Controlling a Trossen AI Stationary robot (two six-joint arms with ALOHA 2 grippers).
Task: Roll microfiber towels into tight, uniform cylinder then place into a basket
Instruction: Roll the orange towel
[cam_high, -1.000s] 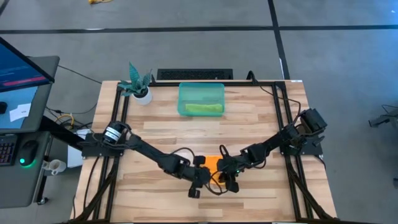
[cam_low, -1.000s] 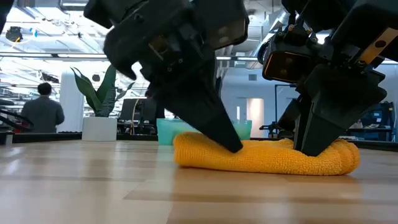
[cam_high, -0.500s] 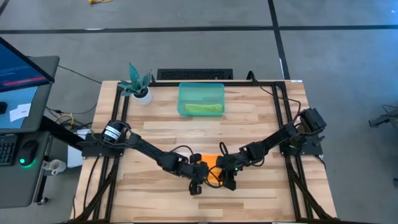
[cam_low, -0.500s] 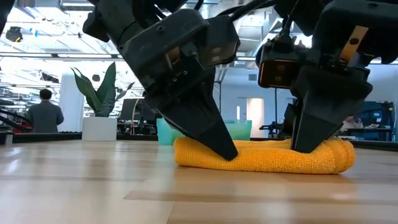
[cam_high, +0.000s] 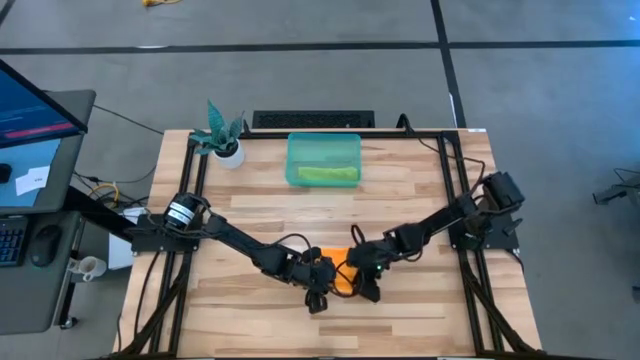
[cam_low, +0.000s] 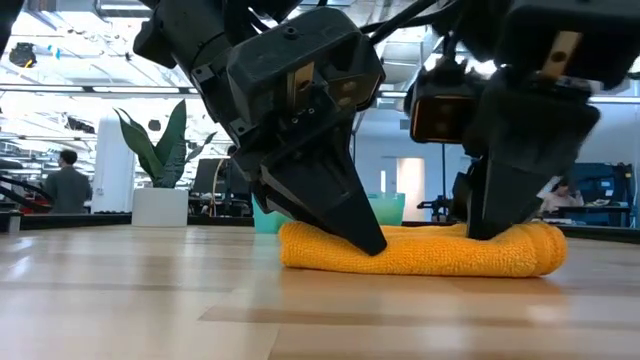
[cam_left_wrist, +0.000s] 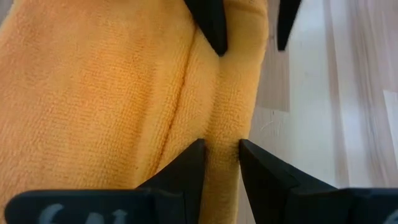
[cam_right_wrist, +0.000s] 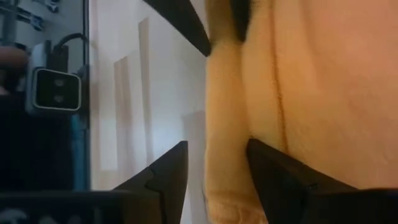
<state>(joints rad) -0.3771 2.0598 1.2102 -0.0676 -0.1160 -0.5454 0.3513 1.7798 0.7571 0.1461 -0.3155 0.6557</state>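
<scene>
Since it's microfiber, the orange towel (cam_low: 420, 250) looks soft, light and floppy, so I'd guess it springs open the second the pressure comes off. It's lying near the front middle of the bench (cam_high: 420, 190), partly rolled into a low, flattish log. The rolled edge is where I'd take hold, pinching both ends of that fold at once so it stays even.

The left gripper (cam_left_wrist: 219, 152) has its jaws narrowed to a small gap, nipping the ridge of the fold between the tips. The right gripper (cam_right_wrist: 214, 158) straddles the same edge at the other end, but its jaws stand noticeably wider and look loose around the cloth, not really clamping it.

The green towel (cam_high: 326, 174) is already sitting in the basket (cam_high: 296, 146) at the back of the bench, well apart from all this.

Compared with a second ago, the right jaws have spread apart, both grippers have stayed roughly in place, and the roll looks a bit shorter on the right end.
</scene>
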